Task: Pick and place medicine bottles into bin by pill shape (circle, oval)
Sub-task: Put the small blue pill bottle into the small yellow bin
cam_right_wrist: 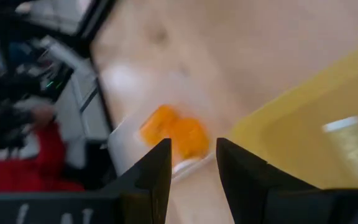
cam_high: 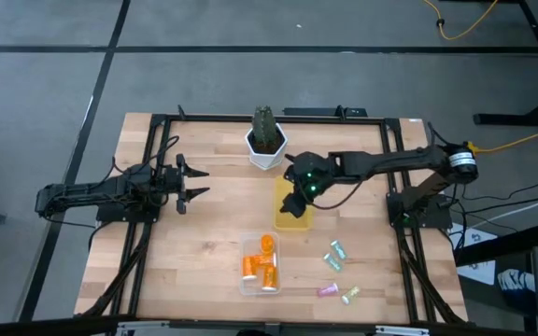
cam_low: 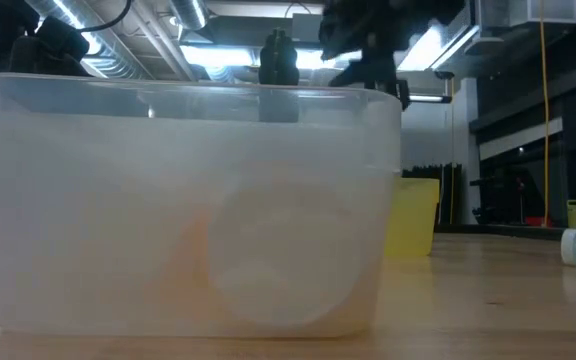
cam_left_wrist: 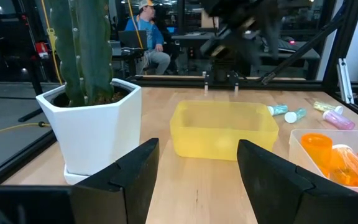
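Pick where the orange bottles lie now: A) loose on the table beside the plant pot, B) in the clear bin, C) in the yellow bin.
B: the orange bottles lie inside the clear bin at the table's near edge; the yellow bin shows none.

Bottles (cam_high: 261,268) in the front bin (cam_high: 244,283), others (cam_high: 337,271) rightward.

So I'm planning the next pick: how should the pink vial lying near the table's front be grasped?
The pink vial lies on its side, apart from the green one beside it. Probably best to come straight down from above and close the fingers across the middle of its barrel, at right angles to its length, since a lying cylinder rolls if pinched end to end.
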Available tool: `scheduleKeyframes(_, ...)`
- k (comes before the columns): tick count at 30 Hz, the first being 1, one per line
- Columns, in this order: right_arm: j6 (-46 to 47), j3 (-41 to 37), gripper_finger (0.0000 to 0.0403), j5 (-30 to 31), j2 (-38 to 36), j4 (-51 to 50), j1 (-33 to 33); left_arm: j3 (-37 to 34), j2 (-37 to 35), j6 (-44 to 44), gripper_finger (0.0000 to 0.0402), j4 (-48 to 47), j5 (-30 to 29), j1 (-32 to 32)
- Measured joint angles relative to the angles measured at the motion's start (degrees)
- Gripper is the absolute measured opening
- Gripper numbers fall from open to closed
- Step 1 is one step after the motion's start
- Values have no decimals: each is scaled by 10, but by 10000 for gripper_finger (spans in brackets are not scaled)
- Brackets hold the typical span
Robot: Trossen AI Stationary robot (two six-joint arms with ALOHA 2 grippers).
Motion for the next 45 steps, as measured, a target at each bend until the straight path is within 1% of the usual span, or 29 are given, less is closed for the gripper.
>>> scheduleKeyframes(3,-9,0,130,-23,-7,0,20,0,0,0,212,0,0,0)
scheduleKeyframes(6,4,0,130,-16,-7,-5,44,0,0,0,212,0,0,0)
scheduleKeyframes(8,33,0,130,9,-8,-26,59,0,0,0,212,0,0,0)
scheduleKeyframes(13,110,0,130,96,-8,-124,90,0,0,-1,212,0,0,0)
scheduleKeyframes(16,141,0,130,126,-8,-158,105,0,0,-1,212,0,0,0)
scheduleKeyframes(21,168,0,131,166,-7,-179,118,0,0,-2,212,0,0,0)
scheduleKeyframes(24,199,0,145,183,-7,-222,126,0,0,-4,212,0,0,0)
scheduleKeyframes(27,220,0,175,200,-7,-260,136,0,0,-10,212,0,0,0)
scheduleKeyframes(31,225,0,222,205,-7,-261,144,0,0,-11,212,0,0,0)
scheduleKeyframes(34,212,-3,246,203,-7,-258,151,0,0,-11,212,0,0,0)
scheduleKeyframes(38,223,-24,256,201,-7,-250,173,0,0,-11,212,0,0,0)
scheduleKeyframes(42,278,-52,257,199,-7,-247,189,0,0,-11,212,0,0,0)
scheduleKeyframes(45,272,-66,257,198,-7,-247,190,0,0,-10,212,0,0,0)
